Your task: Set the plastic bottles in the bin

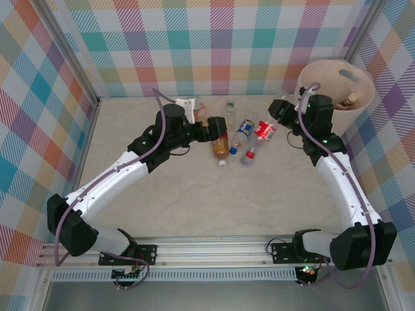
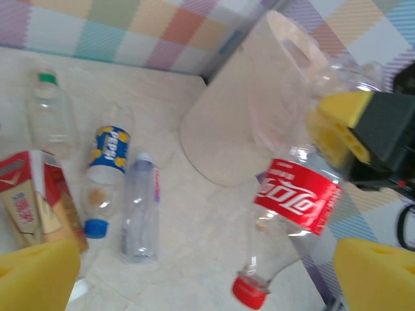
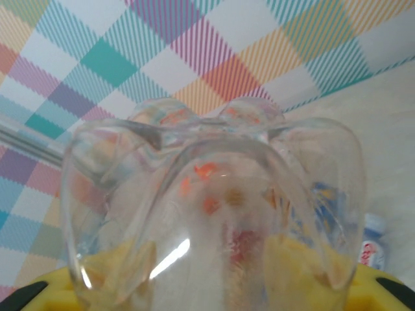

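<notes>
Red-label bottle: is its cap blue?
No, the cap on the red-label bottle is red, the same colour as its label.

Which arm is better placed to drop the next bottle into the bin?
Right. The right gripper is shut on the red-label bottle, and the bin stands close beside that arm. The left gripper is open and empty, near the loose bottles, farther from the bin.

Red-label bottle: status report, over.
Left gripper open, empty. Right gripper shut on red-label bottle, base end. Bottle outside the bin, which stands close by. Other bottles lying on table, nothing seen between.
</notes>
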### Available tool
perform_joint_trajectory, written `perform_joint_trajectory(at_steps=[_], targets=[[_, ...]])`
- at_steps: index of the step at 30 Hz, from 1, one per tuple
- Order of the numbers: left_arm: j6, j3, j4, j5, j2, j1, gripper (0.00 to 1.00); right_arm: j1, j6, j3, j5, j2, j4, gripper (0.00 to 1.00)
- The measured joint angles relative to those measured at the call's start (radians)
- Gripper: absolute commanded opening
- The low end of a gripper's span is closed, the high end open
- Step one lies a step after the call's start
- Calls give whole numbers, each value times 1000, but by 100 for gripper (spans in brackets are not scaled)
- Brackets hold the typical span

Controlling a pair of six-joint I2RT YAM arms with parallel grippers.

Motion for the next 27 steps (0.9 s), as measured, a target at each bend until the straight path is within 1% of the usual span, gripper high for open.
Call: perform_joint_trajectory(at_steps=[4, 8, 15, 19, 23, 27], targets=[[-3, -24, -25, -60, -13, 5, 100, -51, -46, 61, 37, -8, -17, 39], [-11, -33, -54, -85, -13, 7, 100, -90, -115, 151, 82, -10, -28, 39], [-23, -42, -68, -112, -14, 10, 100, -170, -253, 346, 199, 12, -25, 38], [-26, -45, -69, -116, -14, 10, 100, -216, -323, 454, 275, 68, -4, 38], [-30, -53, -69, -124, -14, 10, 100, -235, -418, 539, 381, 149, 45, 38], [-45, -68, -70, -133, -16, 11, 100, -246, -499, 556, 464, 213, 90, 40]])
